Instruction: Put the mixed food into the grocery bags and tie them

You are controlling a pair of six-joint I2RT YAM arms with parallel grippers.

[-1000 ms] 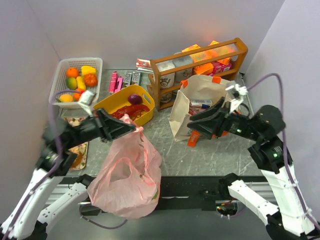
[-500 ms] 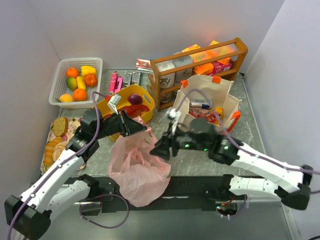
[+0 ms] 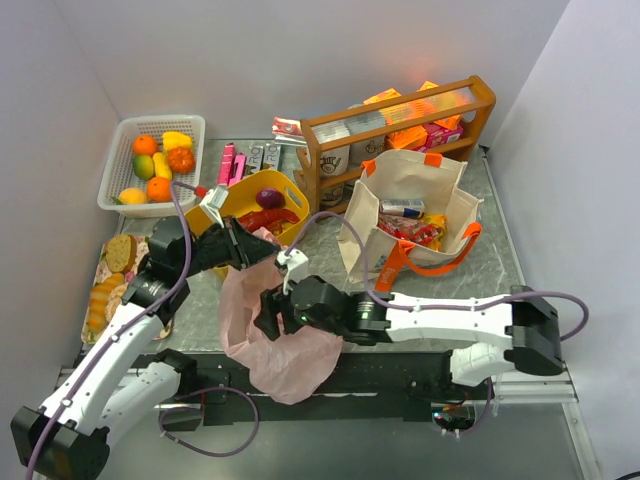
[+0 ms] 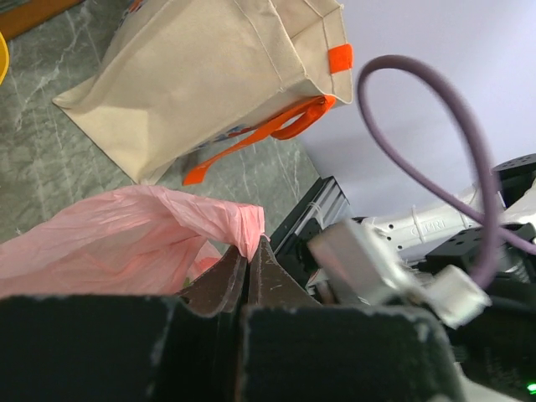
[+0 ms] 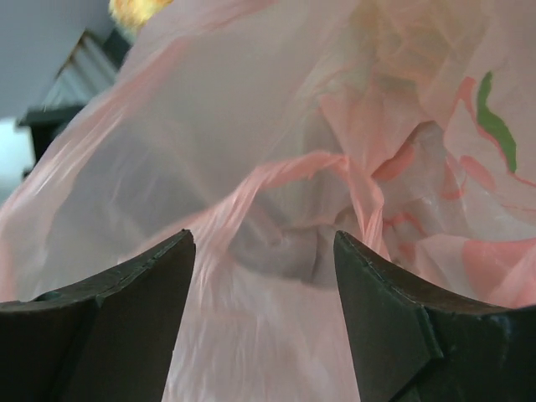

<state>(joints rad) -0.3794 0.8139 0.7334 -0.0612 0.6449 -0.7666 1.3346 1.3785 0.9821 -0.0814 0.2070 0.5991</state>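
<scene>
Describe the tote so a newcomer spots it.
Start at the wooden rack at the far side. Just in front stands the cream canvas tote, mouth open. Orange handles set it apart from the thin pink plastic bag nearby.

Your L arm reaches fwd and to the right, elbow bent, L gripper (image 4: pixel 249 255) pinched tight on pink bag (image 4: pixel 117 239) film. Your R arm stretches low across to the left, R gripper (image 5: pixel 264 243) fingers spread wide

pink bag (image 3: pixel 300 365) contents blurred, tote (image 4: pixel 209 75) top cropped
</scene>
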